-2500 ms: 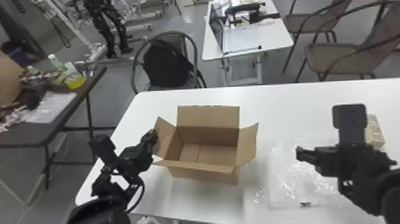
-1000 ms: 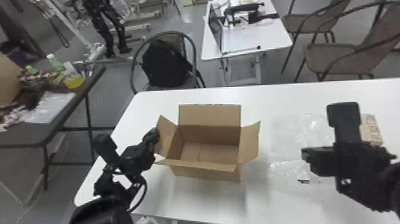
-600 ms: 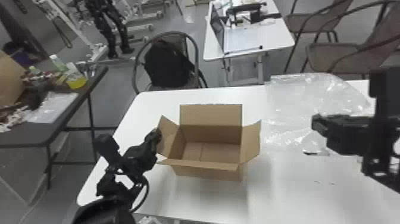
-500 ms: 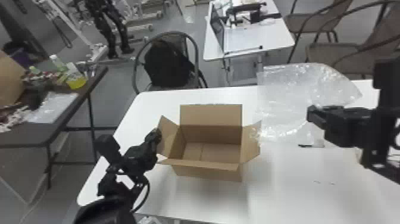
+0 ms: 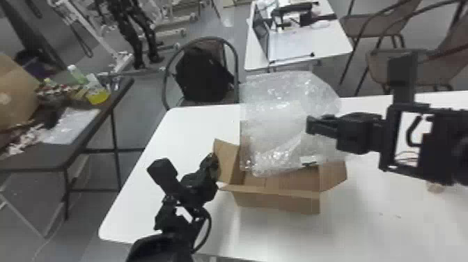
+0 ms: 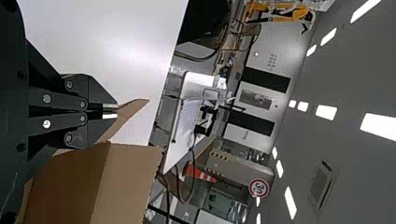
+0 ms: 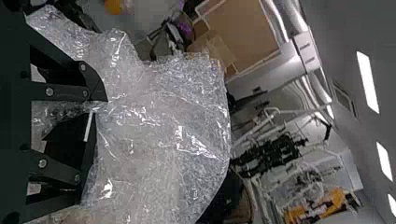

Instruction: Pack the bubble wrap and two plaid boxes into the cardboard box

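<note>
From where I stand, the bubble wrap (image 5: 278, 115) is a big, crinkly, see-through sheet, up in the air with its lower edge over the cardboard box (image 5: 278, 203). It veils the box's far flap and part of the opening, so I can't make out all of the inside. The box itself is upright on the white table (image 5: 365, 237), its left flap (image 5: 226, 160) and right flap (image 5: 334, 176) angled outward.

The right gripper (image 5: 309, 126) has hold of the wrap near its side edge. In the head view its fingers look nearly together; in the right wrist view folds of plastic run between and around them, and how wide the gap is there I can't tell. A small dark patch (image 5: 309, 162) sits low on the wrap, too blurred to name.

The left gripper (image 5: 213, 162) is at the box's left side. In the left wrist view its fingers are almost closed, with just a thin gap, pinching the edge of that flap.

Under the right arm, a bit of a pale object (image 5: 435, 187) pokes out on the table. The arm covers most of it, and I can't tell whether it's a plaid box.
</note>
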Tool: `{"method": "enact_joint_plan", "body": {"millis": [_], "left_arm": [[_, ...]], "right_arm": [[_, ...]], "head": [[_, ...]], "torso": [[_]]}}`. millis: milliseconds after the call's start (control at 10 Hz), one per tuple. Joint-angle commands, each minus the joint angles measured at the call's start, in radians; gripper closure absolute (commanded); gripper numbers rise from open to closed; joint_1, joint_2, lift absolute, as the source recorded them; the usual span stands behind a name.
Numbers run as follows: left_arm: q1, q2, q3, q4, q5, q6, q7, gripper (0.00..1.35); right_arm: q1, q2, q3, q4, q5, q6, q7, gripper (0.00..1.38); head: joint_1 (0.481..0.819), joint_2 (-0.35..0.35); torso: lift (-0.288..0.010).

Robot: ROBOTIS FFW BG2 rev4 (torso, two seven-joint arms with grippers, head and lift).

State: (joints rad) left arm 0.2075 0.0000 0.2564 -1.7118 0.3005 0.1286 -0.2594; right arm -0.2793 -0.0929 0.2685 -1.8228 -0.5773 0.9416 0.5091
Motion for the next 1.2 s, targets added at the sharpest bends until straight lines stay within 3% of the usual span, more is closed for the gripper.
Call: {"method": "enact_joint_plan", "body": {"millis": [0, 100, 200, 600, 700, 900, 1100], "left_arm": [[0.0, -0.003, -0.028, 0.004, 0.011, -0.001, 0.003, 1.21], [-0.002, -0.003, -0.046, 0.004, 0.032, -0.007, 0.016, 1.21], [0.003, -0.003, -0.069, 0.0, 0.054, -0.017, 0.035, 1.21], [0.01, -0.003, -0.112, -0.003, 0.109, -0.026, 0.055, 1.21], [0.012, -0.003, -0.112, -0.003, 0.111, -0.029, 0.055, 1.21], [0.016, -0.003, -0.097, -0.003, 0.112, -0.041, 0.055, 1.21], [0.016, -0.003, -0.088, -0.005, 0.112, -0.044, 0.055, 1.21]], "right_arm": [[-0.083, 0.042, 0.063, 0.201, 0.01, -0.063, 0.095, 1.23], [-0.1, 0.078, 0.074, 0.29, 0.07, -0.073, 0.135, 1.23], [-0.106, 0.094, 0.078, 0.378, 0.097, -0.09, 0.152, 1.23], [-0.107, 0.094, 0.09, 0.511, 0.16, -0.15, 0.151, 1.17], [-0.103, 0.094, 0.09, 0.5, 0.2, -0.15, 0.144, 1.07], [-0.07, 0.094, 0.089, 0.39, 0.26, -0.079, 0.049, 0.83], [-0.038, 0.094, 0.083, 0.298, 0.315, -0.079, 0.012, 0.2]], "head": [[0.695, 0.35], [0.695, 0.35], [0.695, 0.35], [0.695, 0.35], [0.695, 0.35], [0.695, 0.35], [0.695, 0.35]], "torso": [[-0.087], [-0.087], [-0.087], [-0.087], [-0.087], [-0.087], [-0.087]]}}
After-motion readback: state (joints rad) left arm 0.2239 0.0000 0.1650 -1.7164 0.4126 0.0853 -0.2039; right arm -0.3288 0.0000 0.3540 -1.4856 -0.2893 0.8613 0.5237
